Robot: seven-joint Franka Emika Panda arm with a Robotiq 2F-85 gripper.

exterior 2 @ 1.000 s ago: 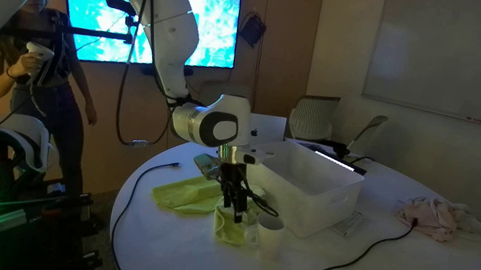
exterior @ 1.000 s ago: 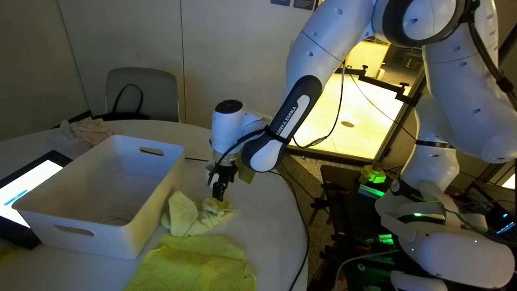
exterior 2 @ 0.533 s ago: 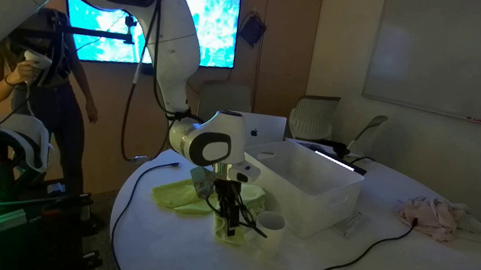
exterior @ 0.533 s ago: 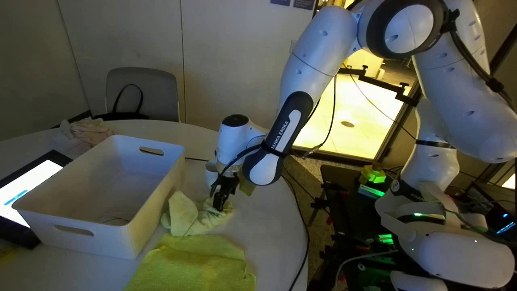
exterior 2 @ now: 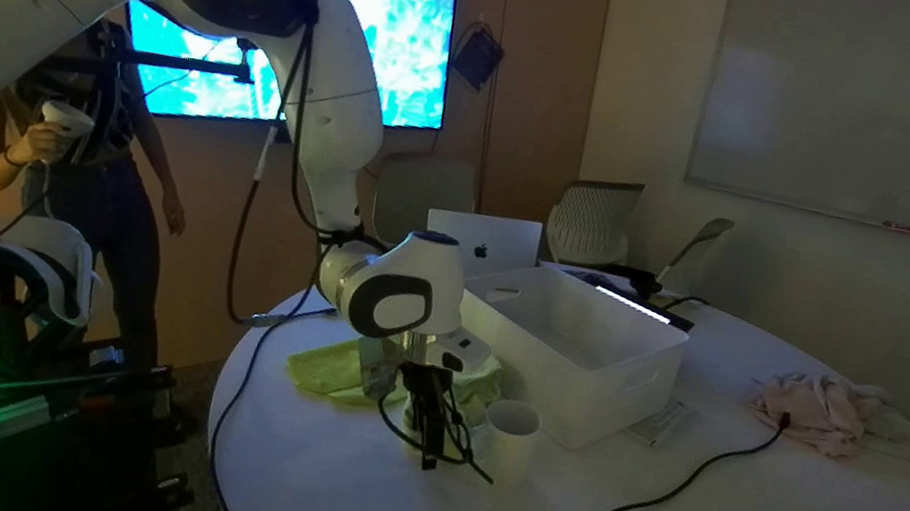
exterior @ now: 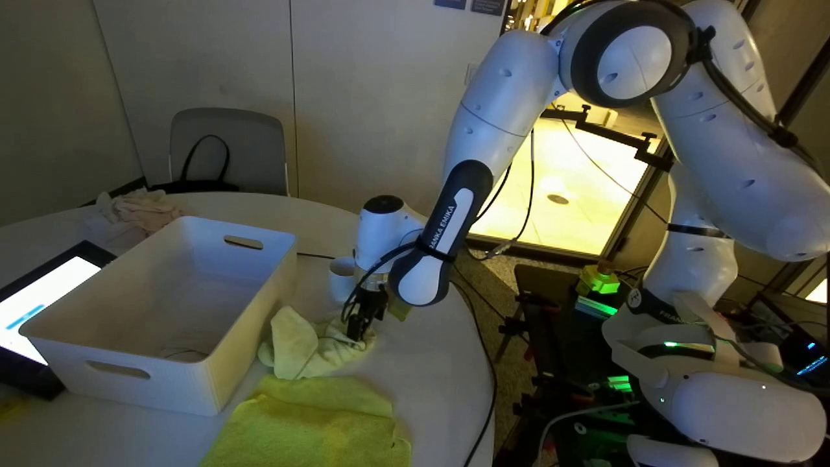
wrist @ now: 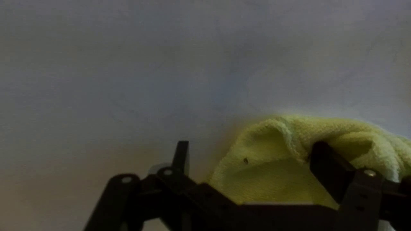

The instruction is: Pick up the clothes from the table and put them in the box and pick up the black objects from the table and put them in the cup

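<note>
Yellow-green crumpled cloth is seen at the lower centre of an exterior view, lying on the large round white-topped table, just beside the tall-sided white plastic bin. Over it the black two-fingered gripper is held: in the wrist view the jaws are spread wide, with one finger set over the cloth at lower right, the other over the table to its left, and nothing gripped. At the bottom edge of an exterior view a folded cloth of brighter yellow-green is left, so at least two pieces are judged to await the bin. On the bin's floor a faint pale shape is shown, too unclear to be named. Upright, the small white cylindrical cup is found at lower centre of an exterior view, near the gripper. Black cables can be made out across the table; a tiny dark speck is shown on the crumpled cloth. The clothes step is judged under way, the cup step probably not begun.
</note>
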